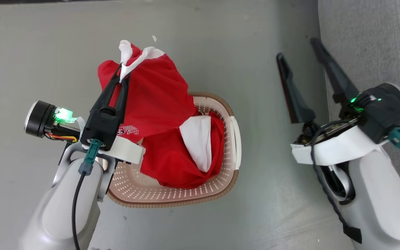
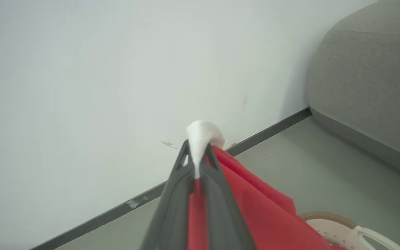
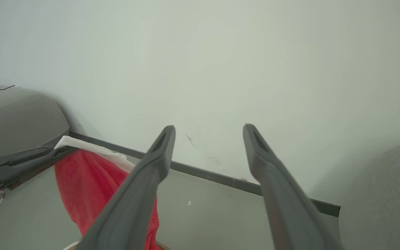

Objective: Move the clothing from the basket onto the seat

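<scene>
Red soft fabric with white trim meets us first in the head view. One jersey-like garment [image 1: 151, 93] hangs above the cream-white perforated plastic basket [image 1: 172, 203] with a brown woven-look rim, and its lower part reaches down into the basket. A second red garment [image 1: 175, 163] with a white panel lies inside the basket. The large grey upholstered seat [image 1: 370, 45] is at the right edge, well apart from the basket, and no clothing lies on the part we can see. We judge the task to be early: one piece is lifted but not yet carried over, and the other waits. The long dark fingers of the left gripper [image 1: 123, 74] are pressed together on a white edge of the lifted garment. The fingers of the right gripper [image 1: 297, 48] stand wide apart beside the seat and hold nothing.

In the left wrist view, the left gripper [image 2: 197, 149] pinches a white fold, and the red garment [image 2: 255, 208] falls from it toward the basket [image 2: 342, 229]. The seat [image 2: 366, 76] is at the right.

In the right wrist view, the right gripper [image 3: 209, 130] is spread and empty. The hanging garment [image 3: 82, 180] is at its left.
</scene>
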You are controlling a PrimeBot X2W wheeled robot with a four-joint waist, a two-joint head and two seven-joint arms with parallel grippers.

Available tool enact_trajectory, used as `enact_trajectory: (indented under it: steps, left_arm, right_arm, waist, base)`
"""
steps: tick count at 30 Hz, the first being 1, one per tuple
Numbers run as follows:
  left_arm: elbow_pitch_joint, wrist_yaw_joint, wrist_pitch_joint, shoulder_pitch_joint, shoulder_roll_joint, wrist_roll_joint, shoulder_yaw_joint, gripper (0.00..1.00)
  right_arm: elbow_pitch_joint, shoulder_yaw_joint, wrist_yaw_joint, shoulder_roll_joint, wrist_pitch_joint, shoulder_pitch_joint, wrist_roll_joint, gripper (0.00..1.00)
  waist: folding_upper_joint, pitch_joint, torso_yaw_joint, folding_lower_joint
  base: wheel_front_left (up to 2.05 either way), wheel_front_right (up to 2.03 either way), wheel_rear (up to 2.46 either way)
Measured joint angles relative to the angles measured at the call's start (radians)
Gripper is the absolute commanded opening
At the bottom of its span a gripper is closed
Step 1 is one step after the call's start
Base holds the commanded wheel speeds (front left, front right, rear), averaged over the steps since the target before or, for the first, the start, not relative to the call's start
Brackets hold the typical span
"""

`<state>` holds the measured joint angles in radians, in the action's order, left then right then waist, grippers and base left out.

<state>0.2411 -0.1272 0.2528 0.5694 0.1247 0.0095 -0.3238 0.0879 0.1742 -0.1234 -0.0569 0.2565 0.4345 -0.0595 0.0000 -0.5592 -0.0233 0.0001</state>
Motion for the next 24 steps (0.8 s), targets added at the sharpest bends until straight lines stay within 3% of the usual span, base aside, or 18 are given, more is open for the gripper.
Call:
enact_trajectory:
  steps: [10, 24]
  left_arm:
    - [-0.111, 0.043, 0.004, -0.025, 0.035, -0.010, -0.008, 0.00]
    - [-0.195, 0.141, 0.004, -0.023, 0.061, -0.016, -0.076, 0.00]
  right_arm:
    - [-0.073, 0.088, 0.000, -0.004, 0.000, -0.026, 0.000, 1.00]
    - [-0.155, 0.216, 0.000, -0.080, 0.000, -0.069, -0.017, 1.00]
  waist:
    - [0.0000, 0.119, 0.030, 0.0000]
    - [0.0000, 0.275, 0.051, 0.0000]
  base:
    - [0.00, 0.00, 0.00]
    - [0.00, 0.00, 0.00]
